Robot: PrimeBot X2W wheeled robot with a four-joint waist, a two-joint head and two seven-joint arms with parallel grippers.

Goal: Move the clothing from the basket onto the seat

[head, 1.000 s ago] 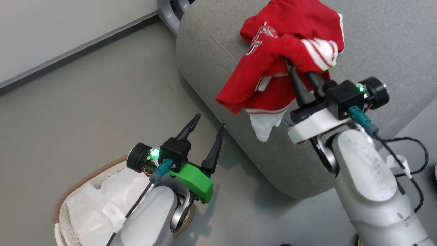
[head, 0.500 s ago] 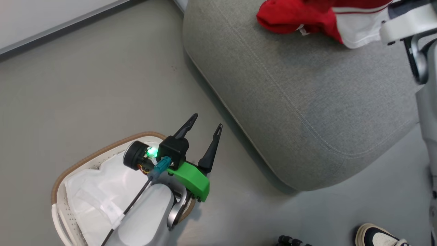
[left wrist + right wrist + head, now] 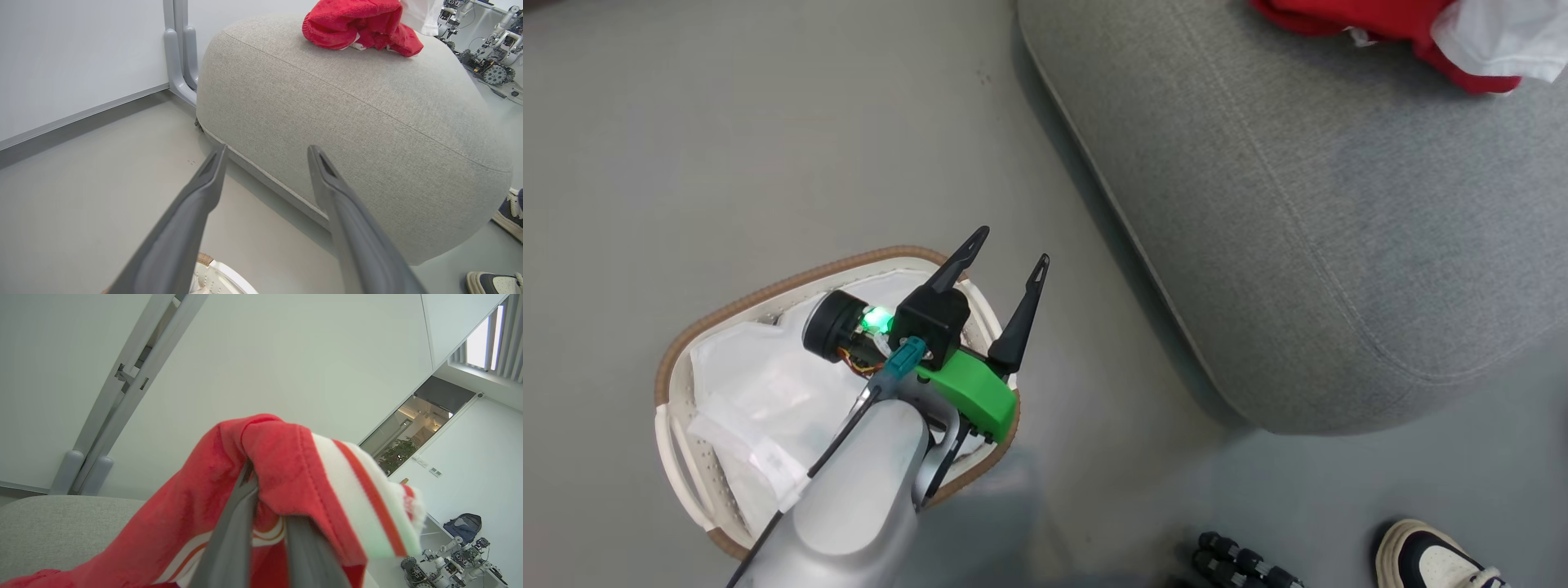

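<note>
L gripper point(image 3: 1013, 245) spread wide, empty, above rim of basket point(image 3: 727, 294) nearest the seat point(image 3: 1298, 245); white liner point(image 3: 752, 392) inside basket. R gripper point(image 3: 265, 490) pinching clothing point(image 3: 286, 457): red jersey w/ white-striped trim draped over its fingers. Red fabric also bunched on seat top, well back from its rounded front corner. Basket on floor point(image 3: 686, 122) beside seat

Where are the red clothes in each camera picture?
Head view: clothing at the top right edge, over the seat.
Left wrist view: clothing at the top, right of middle, atop the seat.
Right wrist view: clothing in the middle, close up; seat at lower left.
Shared landmark: the grey seat.
</note>
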